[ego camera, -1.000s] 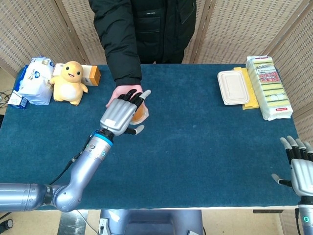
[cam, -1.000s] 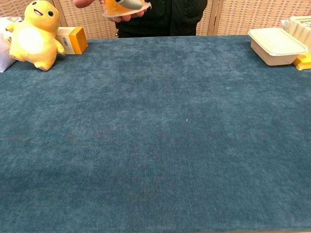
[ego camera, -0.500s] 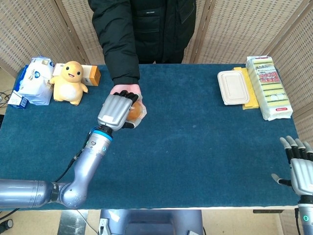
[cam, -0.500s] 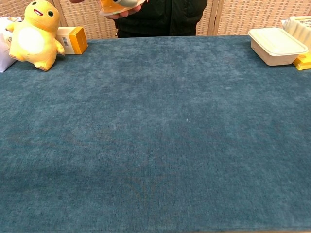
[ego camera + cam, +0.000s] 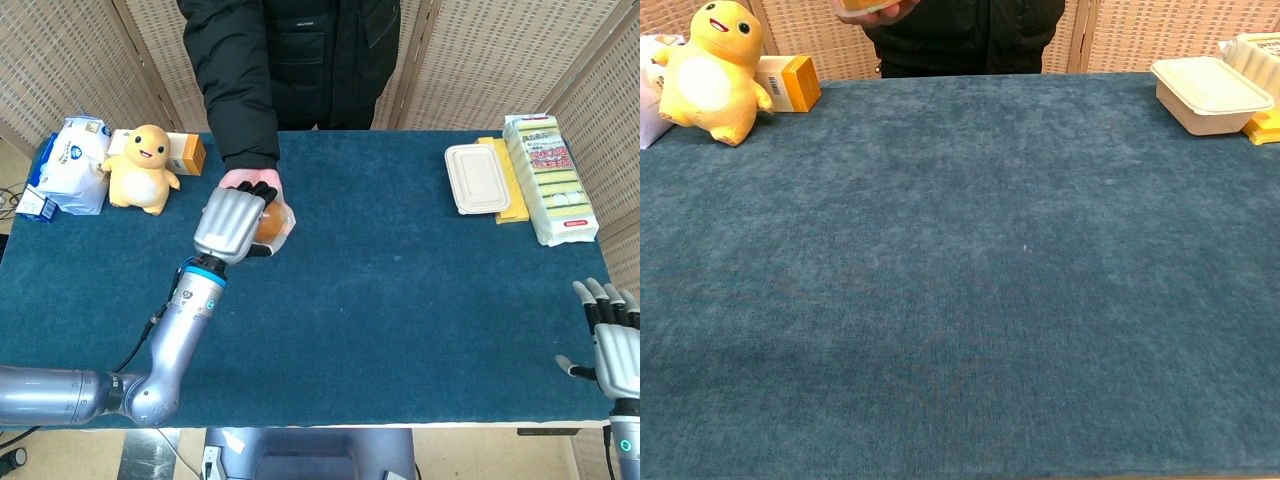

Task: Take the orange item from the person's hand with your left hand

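Note:
The orange item, a small orange-filled cup, sits in the person's hand above the table's far left-centre. My left hand covers it from above with its fingers curled around it, so only the cup's right side shows. The person's palm still lies under the cup. In the chest view the person's fingers and part of the cup show at the top edge. My right hand hovers at the near right corner, fingers apart and holding nothing.
A yellow plush toy, a small orange box and a white-blue bag stand at the far left. A lidded white tray and a pack of sponges lie at the far right. The blue cloth covers the table.
My left hand's fingers have curled from spread to closed around the orange cup. Hand, cup and the person's hand have drifted a little left and further from me.

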Robot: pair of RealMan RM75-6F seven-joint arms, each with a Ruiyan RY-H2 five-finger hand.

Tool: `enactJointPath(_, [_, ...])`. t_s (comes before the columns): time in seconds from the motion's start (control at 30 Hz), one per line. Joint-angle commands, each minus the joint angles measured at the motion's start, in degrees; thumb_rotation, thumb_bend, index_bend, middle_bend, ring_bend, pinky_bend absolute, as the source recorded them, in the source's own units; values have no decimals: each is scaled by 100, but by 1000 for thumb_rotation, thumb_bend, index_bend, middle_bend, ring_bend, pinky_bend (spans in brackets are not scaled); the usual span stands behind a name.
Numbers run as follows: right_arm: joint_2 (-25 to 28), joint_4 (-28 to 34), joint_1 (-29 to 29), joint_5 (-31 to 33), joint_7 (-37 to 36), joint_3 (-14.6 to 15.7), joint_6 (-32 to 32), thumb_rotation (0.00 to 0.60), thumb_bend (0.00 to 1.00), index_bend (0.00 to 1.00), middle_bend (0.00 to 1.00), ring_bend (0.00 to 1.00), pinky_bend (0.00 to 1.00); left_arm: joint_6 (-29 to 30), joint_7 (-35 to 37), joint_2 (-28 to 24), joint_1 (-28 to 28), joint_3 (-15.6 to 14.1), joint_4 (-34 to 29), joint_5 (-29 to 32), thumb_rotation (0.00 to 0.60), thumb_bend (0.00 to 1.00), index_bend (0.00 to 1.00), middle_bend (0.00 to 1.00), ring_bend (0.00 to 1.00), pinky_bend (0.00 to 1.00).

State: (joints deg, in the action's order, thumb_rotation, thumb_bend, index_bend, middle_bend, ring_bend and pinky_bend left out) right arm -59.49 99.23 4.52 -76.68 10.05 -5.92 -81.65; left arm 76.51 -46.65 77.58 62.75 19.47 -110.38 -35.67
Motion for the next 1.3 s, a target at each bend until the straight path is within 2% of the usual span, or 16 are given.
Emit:
enactJointPath(0.03, [2, -2, -1, 8, -9, 0, 1, 600, 0, 75, 36, 0, 0, 39, 30, -23, -22, 18, -60, -86, 600, 322, 537, 607, 480, 575])
enactJointPath(0.4, [20, 17, 15, 60, -27, -9, 38, 600, 0, 75, 36, 0, 0, 307, -70, -482, -57, 319, -891, -320, 600, 342, 554, 621, 505, 603])
enactJointPath(0.57, [25, 27, 12, 64, -27, -3, 34, 600, 0, 75, 36, 0, 0, 461, -140, -884, -162, 413, -1437, -425, 600, 343, 558, 625, 506, 603])
enactJointPath(0.63, [26, 35, 10, 58, -20, 3, 31, 600, 0, 75, 36, 0, 0, 477, -176, -1110, -255, 362, -1664, -543, 600, 343, 558, 625, 506, 603])
enactJointPath(0.73, [28, 47, 6, 40, -17, 12, 18, 600, 0, 75, 36, 0, 0, 495, -240, -1469, -497, 103, -1931, -827, 600, 343, 558, 625, 506, 603])
enactJointPath(0.87, [25, 53, 12, 38, -8, 25, 40, 600, 0, 76, 36, 0, 0, 457, -85, -1805, -1029, -546, -1890, -1428, 600, 344, 559, 625, 506, 603])
enactJointPath(0.97, [22, 63, 14, 32, 29, 37, 43, 600, 0, 75, 36, 0, 0, 254, 399, -1924, -1509, -1109, -1469, -1944, 600, 344, 559, 625, 506, 603])
enactJointPath(1.1, [21, 90, 19, 42, 80, 56, 66, 600, 0, 75, 36, 0, 0, 3, 1160, -1859, -1945, -1528, -708, -2467, 600, 345, 558, 626, 506, 603])
enactJointPath(1.2, [-23, 83, 52, 69, 167, 70, 129, 600, 0, 75, 36, 0, 0, -345, 1695, -1608, -2131, -1694, -31, -2468, 600, 345, 559, 625, 506, 603])
enactJointPath(1.3, [-53, 93, 77, 88, 246, 98, 194, 600, 0, 75, 36, 0, 0, -747, 2034, -1213, -2142, -1713, 635, -2411, 600, 345, 558, 626, 506, 604])
